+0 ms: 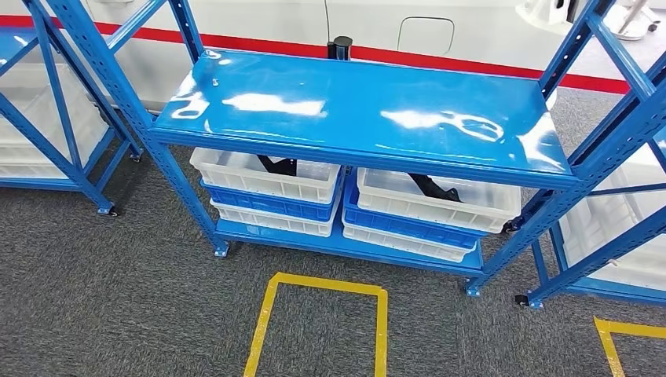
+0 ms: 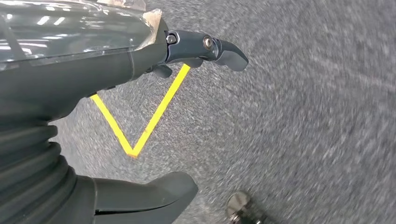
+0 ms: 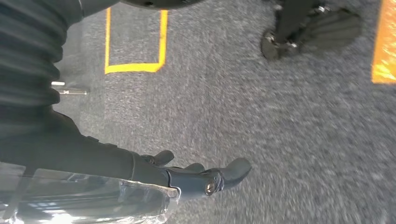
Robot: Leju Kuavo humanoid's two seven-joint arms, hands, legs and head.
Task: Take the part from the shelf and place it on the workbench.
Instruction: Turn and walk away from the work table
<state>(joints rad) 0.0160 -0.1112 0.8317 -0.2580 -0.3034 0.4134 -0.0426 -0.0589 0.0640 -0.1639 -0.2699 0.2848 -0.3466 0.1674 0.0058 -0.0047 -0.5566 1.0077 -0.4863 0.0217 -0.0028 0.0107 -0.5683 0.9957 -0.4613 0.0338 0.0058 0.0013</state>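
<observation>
Black parts (image 1: pixel 276 165) were seen in bins mid-frame; left hand (image 2: pixel 140 116) and right hand (image 3: pixel 154 172) were held with fingers apart, empty.

Black parts (image 1: pixel 434 187) in crates (image 1: pixel 437 201), half hidden under shelf (image 1: pixel 361 110)

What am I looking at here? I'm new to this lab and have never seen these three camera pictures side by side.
They come from one walking robot with two arms. The head view looks down from high on its body at a blue shelf. Its top board is bare; beneath it stand white bins holding dark parts the robot is meant to fetch. Yellow tape marks a square on the grey carpet. The other two pictures come from cameras at the wrists, turned at odd angles. They show the left hand and the right hand hanging over the carpet, fingers apart, holding nothing.
</observation>
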